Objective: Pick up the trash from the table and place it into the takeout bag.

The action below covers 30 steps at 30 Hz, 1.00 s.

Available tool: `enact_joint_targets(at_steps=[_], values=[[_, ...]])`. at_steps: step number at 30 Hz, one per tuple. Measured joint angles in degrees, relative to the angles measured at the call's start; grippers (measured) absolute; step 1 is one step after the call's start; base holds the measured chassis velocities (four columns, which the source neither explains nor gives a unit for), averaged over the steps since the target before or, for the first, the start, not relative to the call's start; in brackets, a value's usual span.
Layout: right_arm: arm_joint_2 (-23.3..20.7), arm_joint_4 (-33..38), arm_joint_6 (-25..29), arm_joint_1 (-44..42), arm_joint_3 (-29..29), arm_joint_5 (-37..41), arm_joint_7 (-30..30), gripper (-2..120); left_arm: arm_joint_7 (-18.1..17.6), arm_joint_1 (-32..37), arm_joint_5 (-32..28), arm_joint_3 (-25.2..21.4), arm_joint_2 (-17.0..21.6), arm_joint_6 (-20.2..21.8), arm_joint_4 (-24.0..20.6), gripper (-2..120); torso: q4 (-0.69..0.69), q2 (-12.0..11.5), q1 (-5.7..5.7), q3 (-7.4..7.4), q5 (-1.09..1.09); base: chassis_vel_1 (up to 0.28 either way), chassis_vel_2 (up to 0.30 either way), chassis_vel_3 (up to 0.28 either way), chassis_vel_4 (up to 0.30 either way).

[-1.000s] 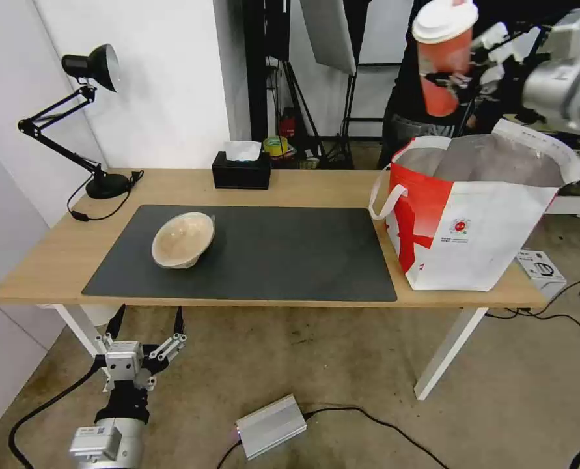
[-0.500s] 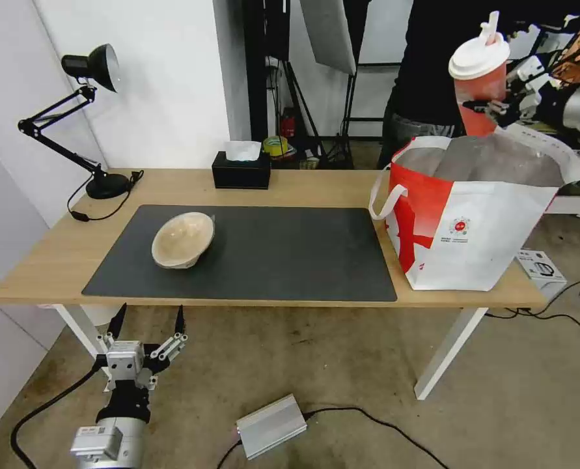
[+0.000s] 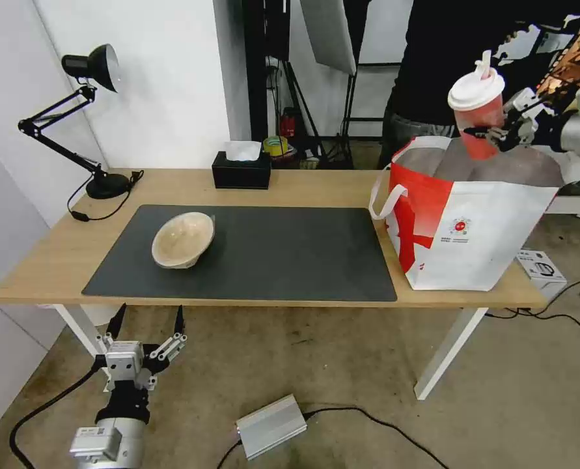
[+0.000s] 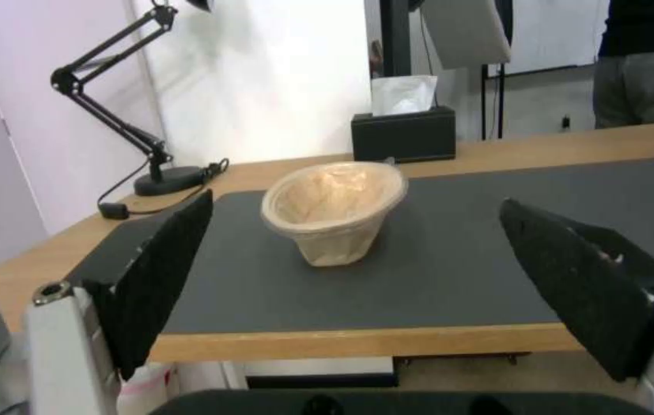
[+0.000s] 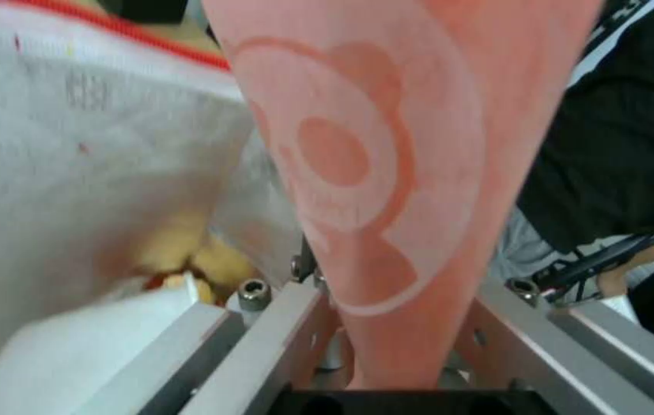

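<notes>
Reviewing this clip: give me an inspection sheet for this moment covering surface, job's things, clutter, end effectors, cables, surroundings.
Surface: light-wood table with a dark grey mat.
Job's things: beige pulp bowl tilted on the mat; red drink cup held above the open takeout bag, which stands at the table's right end.
Clutter: black tissue box and desk lamp at the table's far side.
End effectors: right end effector shut on the cup; left end effector open, parked below the table's front edge.
Cables: lamp cord on the table; black leads across the floor.
Surroundings: silver box on the floor; a person standing behind the bag.
</notes>
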Motion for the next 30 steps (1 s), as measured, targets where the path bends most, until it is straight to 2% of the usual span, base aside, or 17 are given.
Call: enact_joint_targets(at_steps=[11,30], values=[[-0.64,-0.94,0.66,-0.89,-1.33,-2.06,-1.64,3,0.0,0.25,0.01,0.08,-0.23,-0.44,-0.02,100,0.0,0.0,0.0,0.0,0.0,0.0,0.0,0.0,0.0],[-3.62,5.4,0.61,-4.73,-1.95,-2.02,-2.55,3,0.0,-0.15,0.04,0.34,-0.32,-0.46,0.0,100,0.0,0.0,0.0,0.0,-0.01,0.0,0.0,0.0,0.0]])
